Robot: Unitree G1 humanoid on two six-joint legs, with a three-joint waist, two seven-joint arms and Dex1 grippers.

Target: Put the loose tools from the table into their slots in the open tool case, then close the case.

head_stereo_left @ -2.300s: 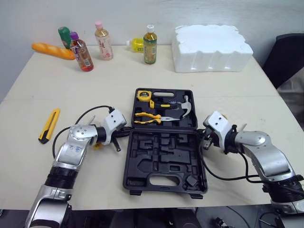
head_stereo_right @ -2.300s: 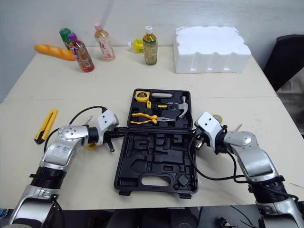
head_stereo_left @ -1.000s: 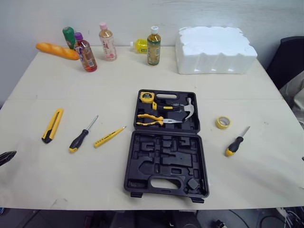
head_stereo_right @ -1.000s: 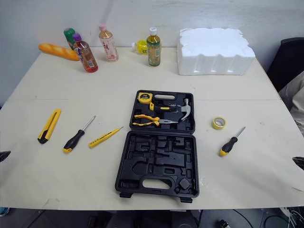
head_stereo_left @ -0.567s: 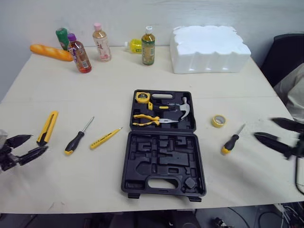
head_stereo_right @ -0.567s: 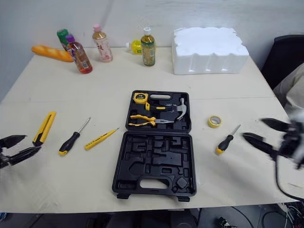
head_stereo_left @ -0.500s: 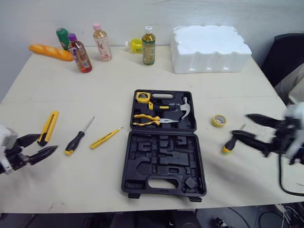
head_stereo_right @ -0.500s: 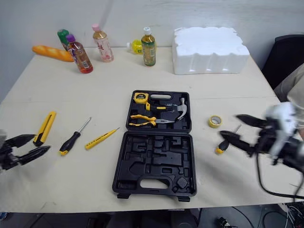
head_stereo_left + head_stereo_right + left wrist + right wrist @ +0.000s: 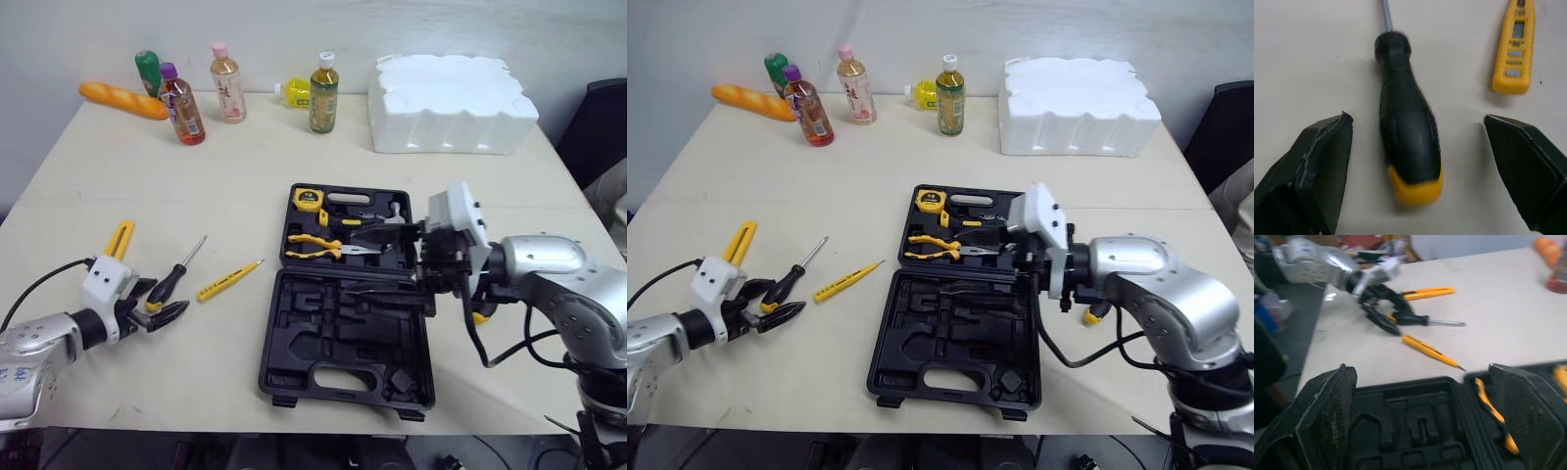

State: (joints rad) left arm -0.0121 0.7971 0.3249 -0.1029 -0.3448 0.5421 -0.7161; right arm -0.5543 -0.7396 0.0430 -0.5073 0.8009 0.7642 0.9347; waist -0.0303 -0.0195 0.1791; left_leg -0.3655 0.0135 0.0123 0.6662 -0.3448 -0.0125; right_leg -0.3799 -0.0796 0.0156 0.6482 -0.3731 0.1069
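L: left gripper [image 9: 165, 299] has been brought in along the table's [image 9: 245, 166] left edge, spread either side of the black-handled screwdriver [image 9: 1408, 142] (nothing pinched yet) | R: right gripper [image 9: 355, 258] has been swung over the open tool case [image 9: 333, 338], spread, seemingly empty | first pick is set up

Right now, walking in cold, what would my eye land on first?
The open black tool case in the middle of the table, with the right gripper spread open over it. Near the left edge, the left gripper is open around a black-and-yellow screwdriver. A white foam block sits at the far right.
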